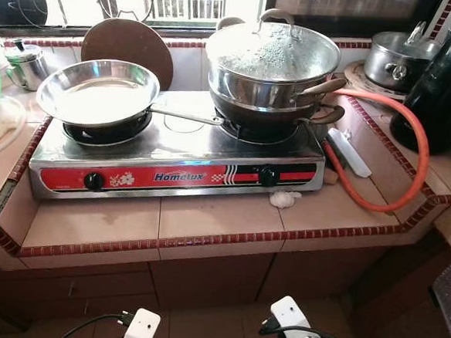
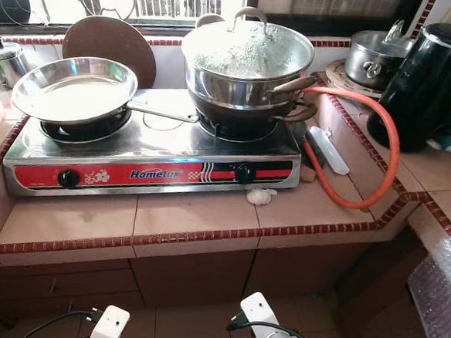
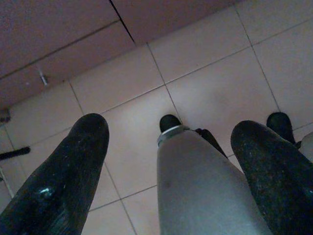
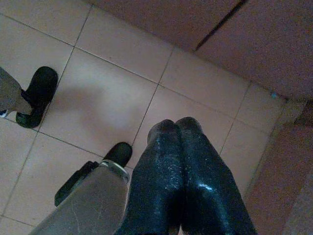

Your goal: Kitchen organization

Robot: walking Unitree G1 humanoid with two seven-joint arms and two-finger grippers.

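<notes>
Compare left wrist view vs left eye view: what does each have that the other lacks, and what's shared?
Left wrist view alone: the left claw, fingers spread and holding nothing, hanging over the tiled floor with a person's leg in grey trousers between them. Left eye view alone: the stove, frying pan, lidded pot stack, orange hose, black kettle. Shared: the brown cabinet front under the counter and some floor tile.
</notes>
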